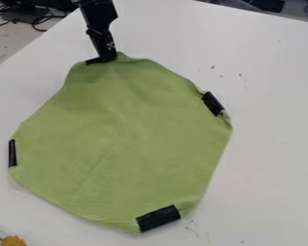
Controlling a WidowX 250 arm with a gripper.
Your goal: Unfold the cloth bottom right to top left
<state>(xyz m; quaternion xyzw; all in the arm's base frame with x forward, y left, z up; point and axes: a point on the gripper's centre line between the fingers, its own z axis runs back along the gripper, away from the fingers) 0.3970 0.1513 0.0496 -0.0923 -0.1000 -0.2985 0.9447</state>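
1. Location: the green cloth (127,139) lies spread over the middle of the white table (272,72), a rounded, many-sided sheet.
2. Gripper: your black gripper (105,59) hangs down from the top edge of the view and meets the cloth's upper-left edge. You have one arm, so nearness of arms is not at issue.
3. Jaws: cannot tell whether they are spread, pressed together or pinching fabric. Confirm before you lift or withdraw.
4. Governing relation: the bulk of the cloth lies below the jaws and to their right in the view. Its longer run goes from the jaws down to the black patch at the bottom (158,218); further patches sit at the left (12,153) and right (212,104) edges.
5. Assessment: the unfolding looks nearly complete. If you hold the edge, a small pull toward the top left, then a low release, should serve.
6. Risk: the fabric is creased beside the right patch and near the jaws. Pull too far and you may drag the whole sheet; lift while snagged and you may refold it.
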